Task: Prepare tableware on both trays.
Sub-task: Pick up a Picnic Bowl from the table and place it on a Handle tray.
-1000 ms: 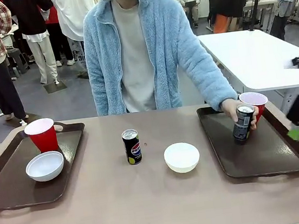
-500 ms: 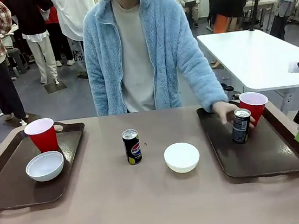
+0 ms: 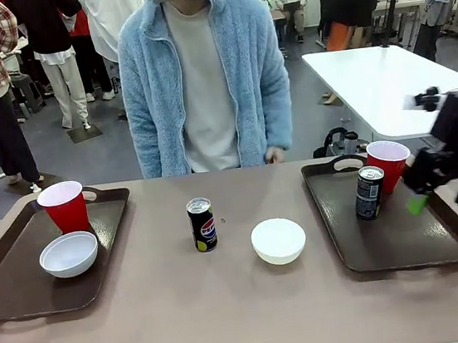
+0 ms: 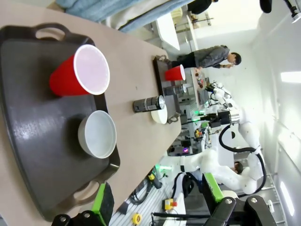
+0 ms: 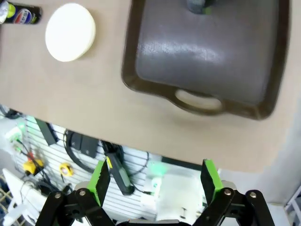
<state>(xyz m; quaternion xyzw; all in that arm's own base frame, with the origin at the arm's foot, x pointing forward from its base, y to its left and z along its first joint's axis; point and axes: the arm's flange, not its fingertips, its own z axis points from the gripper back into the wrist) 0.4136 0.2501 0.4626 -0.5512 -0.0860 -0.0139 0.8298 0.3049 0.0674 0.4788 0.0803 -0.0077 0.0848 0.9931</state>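
The left tray (image 3: 18,289) holds a red cup (image 3: 66,206) and a white bowl (image 3: 69,254). A black can (image 3: 202,223) and a second white bowl (image 3: 278,240) stand on the bare table between the trays. On the right tray (image 3: 404,238), a can (image 3: 370,192) stands upright beside a red cup (image 3: 389,160). My right gripper (image 3: 422,194), blurred, hovers over that tray's right side, open and empty (image 5: 155,181). My left gripper (image 4: 155,202) is open off to the side of the left tray (image 4: 33,117), away from its cup (image 4: 80,70) and bowl (image 4: 97,133).
A person in a light blue fleece (image 3: 200,74) stands at the far edge, one hand (image 3: 275,156) at the table's rim. A white table (image 3: 377,86) stands behind on the right. Other people stand farther back.
The person let go of the can on the right tray and drew the hand back to the body. My right gripper moved left, in over the right tray's edge.
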